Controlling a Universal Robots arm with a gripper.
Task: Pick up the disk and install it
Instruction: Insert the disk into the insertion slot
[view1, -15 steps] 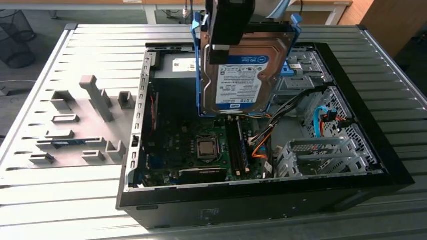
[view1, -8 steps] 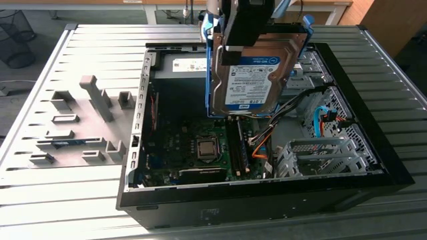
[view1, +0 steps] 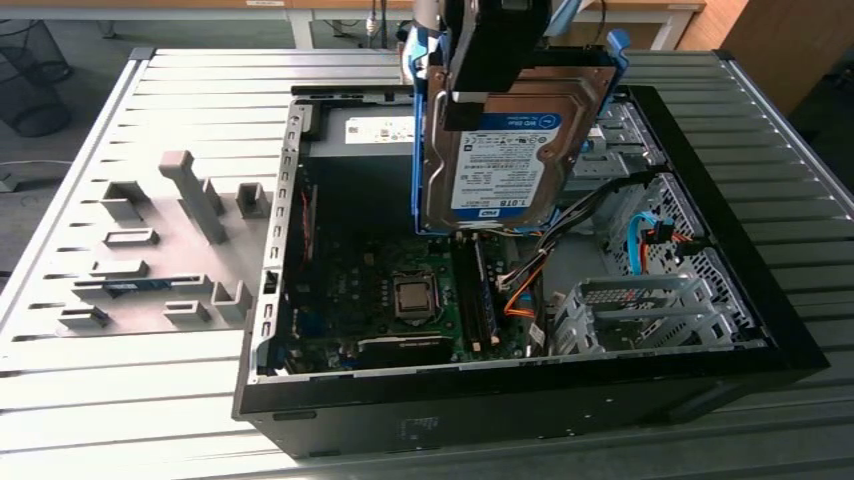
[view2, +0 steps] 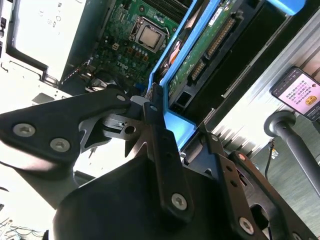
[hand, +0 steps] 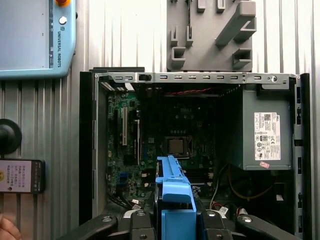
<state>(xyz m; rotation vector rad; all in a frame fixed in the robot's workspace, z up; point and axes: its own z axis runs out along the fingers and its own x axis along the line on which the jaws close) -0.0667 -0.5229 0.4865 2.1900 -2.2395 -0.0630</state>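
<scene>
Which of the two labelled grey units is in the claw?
The disk, the one with blue side rails, held on edge in the claw above the open case; the bigger grey box sits inside it.

Open computer case (hand: 95, 150), motherboard (hand: 150, 125) and bare CPU (hand: 176, 146) inside it, grey power supply (hand: 265, 125) with white sticker at one end of the case. Over the case interior the disk (hand: 172, 192) shows edge-on as a blue rail, clamped in the gripper (hand: 175, 222). Outside the case on the slatted table (hand: 125, 35): grey fixture block (hand: 215, 40), teach pendant (hand: 30, 40), phone (hand: 20, 176).
</scene>
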